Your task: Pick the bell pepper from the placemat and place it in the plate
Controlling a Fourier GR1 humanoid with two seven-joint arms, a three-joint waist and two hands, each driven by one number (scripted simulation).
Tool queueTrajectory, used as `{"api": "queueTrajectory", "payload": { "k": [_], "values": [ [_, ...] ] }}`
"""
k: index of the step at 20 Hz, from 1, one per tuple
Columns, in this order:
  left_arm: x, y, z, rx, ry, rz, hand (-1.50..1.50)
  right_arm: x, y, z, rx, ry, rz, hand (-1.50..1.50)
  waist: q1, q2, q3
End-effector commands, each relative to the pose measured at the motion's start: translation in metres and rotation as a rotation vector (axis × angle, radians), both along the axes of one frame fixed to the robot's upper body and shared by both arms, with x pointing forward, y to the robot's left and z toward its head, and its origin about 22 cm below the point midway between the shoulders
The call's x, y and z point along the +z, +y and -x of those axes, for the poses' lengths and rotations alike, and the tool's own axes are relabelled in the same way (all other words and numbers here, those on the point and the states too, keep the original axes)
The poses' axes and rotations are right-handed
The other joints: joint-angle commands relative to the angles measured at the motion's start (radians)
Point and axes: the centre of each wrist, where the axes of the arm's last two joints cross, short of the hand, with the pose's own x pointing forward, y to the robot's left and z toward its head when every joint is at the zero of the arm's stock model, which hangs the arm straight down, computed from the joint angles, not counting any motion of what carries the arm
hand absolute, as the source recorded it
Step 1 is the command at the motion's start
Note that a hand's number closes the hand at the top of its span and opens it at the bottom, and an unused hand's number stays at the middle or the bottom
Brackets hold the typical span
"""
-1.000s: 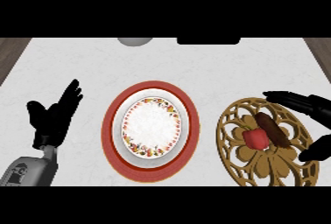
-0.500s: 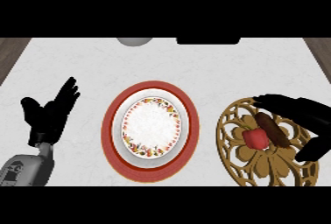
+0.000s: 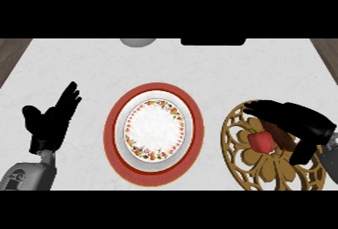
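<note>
The white marbled surface (image 3: 86, 67) carries three main items. Near its middle lies a round white plate with a floral border and a broad red rim (image 3: 154, 132). Toward the right edge lies a round golden openwork placemat (image 3: 264, 172), just beside the plate and apart from it.

The small red bell pepper (image 3: 260, 142) rests on the placemat, a little above its centre. It has not reached the plate.

My right hand (image 3: 297, 125) is over the upper right part of the placemat. Its fingers (image 3: 264, 108) arch across above the pepper, and its thumb comes down on the pepper's right side. The fingers are curved but not closed round the pepper; a gap shows between them and it. I cannot tell whether any part of the hand touches it.

My left hand (image 3: 51, 120) shows near the left edge of the surface, open, fingers straight and pointing up and away, holding nothing. It is well apart from the plate.

At the far edge of the surface a grey rounded object (image 3: 137, 42) and a black flat object (image 3: 213, 41) are partly cut off from view.
</note>
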Motion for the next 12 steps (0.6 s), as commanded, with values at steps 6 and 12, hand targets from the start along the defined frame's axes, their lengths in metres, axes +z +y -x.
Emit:
{"api": "queueTrajectory", "payload": {
  "k": [6,12],
  "values": [
    [-0.002,-0.003,-0.012,-0.011,0.009,-0.005,0.0,-0.02,0.005,-0.009,-0.01,-0.029,0.048,-1.5,-0.002,0.001,0.0],
    [0.0,-0.006,-0.002,-0.021,0.021,0.019,0.0,-0.03,0.006,-0.016,-0.003,-0.023,0.084,-1.5,0.001,0.0,0.0]
  ]
}}
